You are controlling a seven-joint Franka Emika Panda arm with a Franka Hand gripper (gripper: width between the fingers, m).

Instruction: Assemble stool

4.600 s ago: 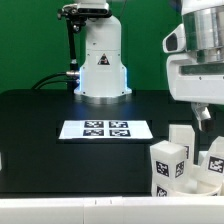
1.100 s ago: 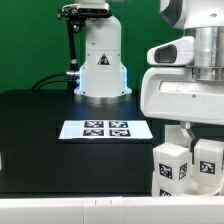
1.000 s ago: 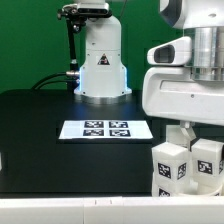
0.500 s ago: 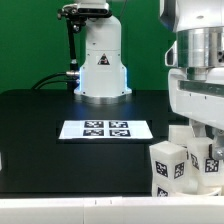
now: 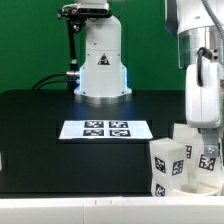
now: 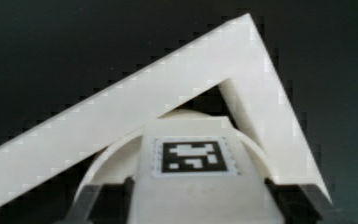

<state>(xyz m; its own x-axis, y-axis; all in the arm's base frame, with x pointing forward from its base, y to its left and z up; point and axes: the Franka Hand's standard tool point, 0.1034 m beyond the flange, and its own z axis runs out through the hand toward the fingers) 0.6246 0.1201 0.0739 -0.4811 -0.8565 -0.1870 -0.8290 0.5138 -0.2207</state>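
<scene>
Several white blocky stool legs with black-and-white tags stand bunched at the exterior view's lower right; the front one (image 5: 168, 164) is upright. My gripper (image 5: 206, 138) reaches down among them from the arm (image 5: 203, 85). In the wrist view the gripper (image 6: 197, 198) has a dark finger (image 6: 98, 203) on either side of a tagged white leg (image 6: 197, 158), which fills the gap between them. That leg (image 5: 208, 158) looks slightly tilted in the exterior view. The round seat is partly in view.
The marker board (image 5: 105, 129) lies mid-table on the black surface. The white robot base (image 5: 100, 60) stands behind it with cables to its left. In the wrist view a white angled wall (image 6: 176, 75) forms a corner just beyond the held leg.
The arm has turned and shifted slightly downward, and its wide white body no longer covers the legs. The right-hand leg's tag now sits tilted.
</scene>
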